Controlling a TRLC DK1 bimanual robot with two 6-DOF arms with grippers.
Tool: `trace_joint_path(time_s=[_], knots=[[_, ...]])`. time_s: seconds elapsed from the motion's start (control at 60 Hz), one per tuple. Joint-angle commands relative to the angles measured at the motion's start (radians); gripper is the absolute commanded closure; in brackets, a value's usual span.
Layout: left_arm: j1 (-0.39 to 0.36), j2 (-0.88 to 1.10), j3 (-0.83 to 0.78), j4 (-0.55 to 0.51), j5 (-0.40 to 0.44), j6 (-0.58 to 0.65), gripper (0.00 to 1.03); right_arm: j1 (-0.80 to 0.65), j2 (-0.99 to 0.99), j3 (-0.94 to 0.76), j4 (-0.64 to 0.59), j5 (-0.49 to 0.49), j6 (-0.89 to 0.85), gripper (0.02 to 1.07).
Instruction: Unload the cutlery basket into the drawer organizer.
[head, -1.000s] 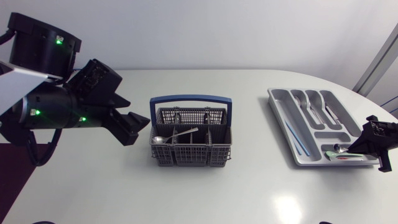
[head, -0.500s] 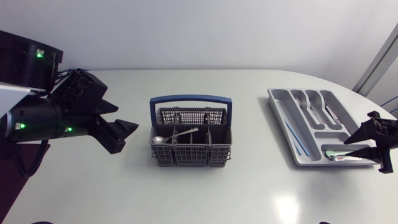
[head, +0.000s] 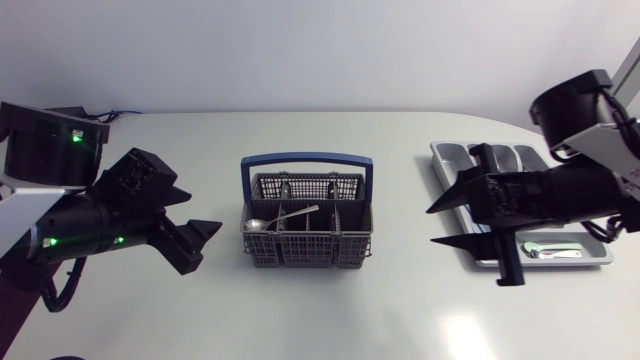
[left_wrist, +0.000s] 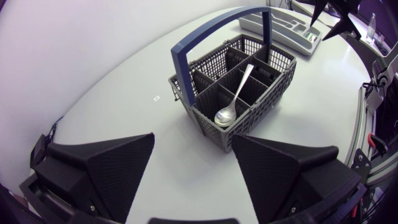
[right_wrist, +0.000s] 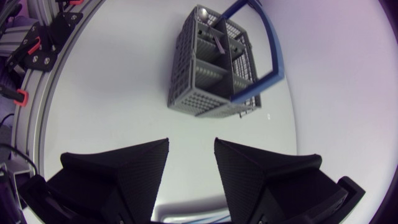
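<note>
The grey cutlery basket (head: 300, 249) with a blue handle stands mid-table. A silver spoon (head: 282, 217) lies slanted across its compartments. My left gripper (head: 206, 212) hangs open and empty beside the basket; in the left wrist view the basket (left_wrist: 249, 115) and spoon (left_wrist: 235, 94) lie just ahead of my left gripper (left_wrist: 193, 140). My right gripper (head: 432, 226) hovers open and empty over the left edge of the grey drawer organizer (head: 446, 152), with its arm hiding much of the organizer. The right wrist view shows the basket (right_wrist: 205, 99) ahead of my right gripper (right_wrist: 191, 146).
A green-handled spoon (head: 548, 251) lies in the organizer's front compartment. Other cutlery (head: 500, 160) fills its long back slots. The table's right edge is close to the organizer's far right corner.
My right gripper opened, left the green-handled spoon in the organizer, and swung left toward the basket. My left arm drew back a little and lowered.
</note>
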Motion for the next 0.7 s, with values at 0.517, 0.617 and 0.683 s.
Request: trace_joint_path(time_s=[0.517, 0.617, 0.683], knots=[[0.069, 0.088, -0.070, 0.131, 0.086, 0.058, 0.16, 0.502, 0.397, 0.273, 0.238, 0.198, 0.391, 0.52], [0.087, 0.099, -0.073, 0.139, 0.106, 0.075, 0.16, 0.531, 0.464, 0.313, 0.253, 0.221, 0.398, 0.52], [0.094, 0.103, -0.076, 0.145, 0.115, 0.084, 0.16, 0.542, 0.509, 0.342, 0.264, 0.227, 0.403, 0.52]])
